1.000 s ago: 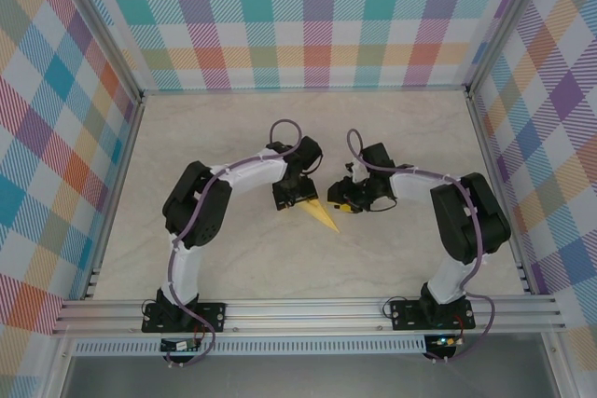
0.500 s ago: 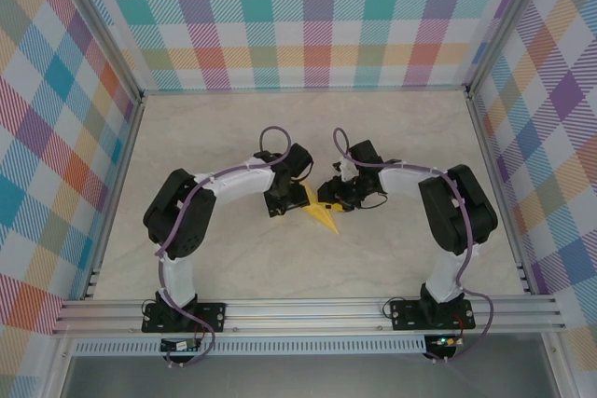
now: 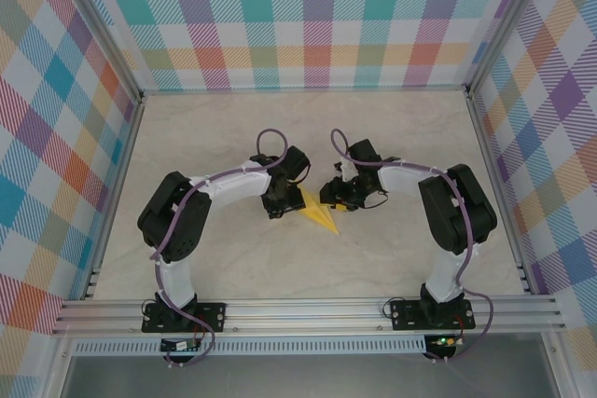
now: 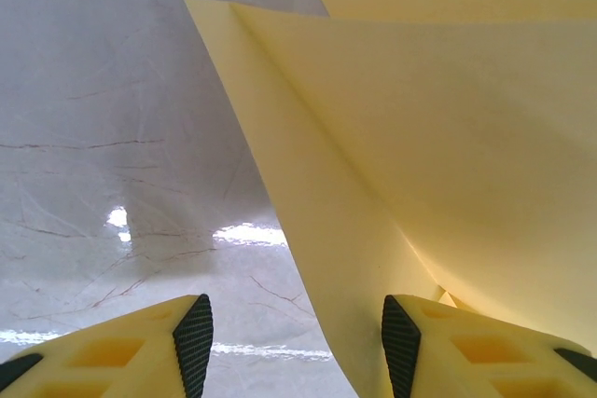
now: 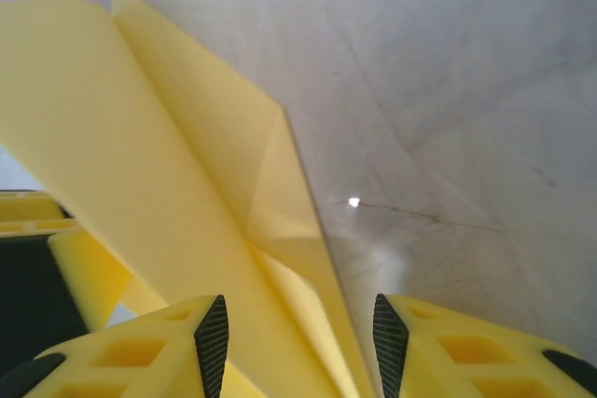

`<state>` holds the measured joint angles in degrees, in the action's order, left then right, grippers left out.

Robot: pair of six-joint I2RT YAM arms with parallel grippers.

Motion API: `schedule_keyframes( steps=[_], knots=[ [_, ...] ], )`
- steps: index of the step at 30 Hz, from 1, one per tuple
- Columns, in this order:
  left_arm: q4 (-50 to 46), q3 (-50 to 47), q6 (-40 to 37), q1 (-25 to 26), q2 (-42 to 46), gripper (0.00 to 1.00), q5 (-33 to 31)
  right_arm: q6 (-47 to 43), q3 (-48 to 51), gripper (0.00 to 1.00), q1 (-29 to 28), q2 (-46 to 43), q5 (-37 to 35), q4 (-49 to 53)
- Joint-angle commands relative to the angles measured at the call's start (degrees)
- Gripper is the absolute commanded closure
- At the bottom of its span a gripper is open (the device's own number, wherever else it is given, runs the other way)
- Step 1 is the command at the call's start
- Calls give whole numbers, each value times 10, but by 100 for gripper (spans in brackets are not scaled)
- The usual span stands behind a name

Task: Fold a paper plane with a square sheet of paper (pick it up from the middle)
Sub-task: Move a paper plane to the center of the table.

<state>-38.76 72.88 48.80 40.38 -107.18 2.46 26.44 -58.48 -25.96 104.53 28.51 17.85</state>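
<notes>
Paper plane [image 3: 319, 214] is lying mid-frame overhead. Left gripper [image 4: 297, 342] and right gripper [image 5: 299, 337] are gaping partway at the bottom edge, flaps running between the jaws, unpinched.

a pale, marble-patterned table [image 3: 233, 258] sits between checked walls. near the centre of the frame lies the paper plane [image 3: 322, 216], a narrow yellow dart with its tip pointing to the lower right. the left fingers [image 3: 278, 207] sit at its left edge and the right fingers [image 3: 330, 197] at its upper right. both arms bend inward from bases at the bottom.
</notes>
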Motion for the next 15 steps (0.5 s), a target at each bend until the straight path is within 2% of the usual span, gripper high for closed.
schedule_keyframes(
  steps=[1, 5, 10, 15],
  knots=[
    [0, -7, 1, 2, 12, 47, 3, -25, -26, 52, -2, -1, -5, 14],
    [0, -5, -1, 2, 11, 47, 3, -29, -27, 53, -9, 16, 65, -4],
    [2, -6, 0, 2, 9, 48, 3, -43, -24, 53, -19, 25, 89, 4],
    [2, -9, -2, 2, 11, 48, 4, -45, -13, 53, -22, 9, 84, 3]
  ],
)
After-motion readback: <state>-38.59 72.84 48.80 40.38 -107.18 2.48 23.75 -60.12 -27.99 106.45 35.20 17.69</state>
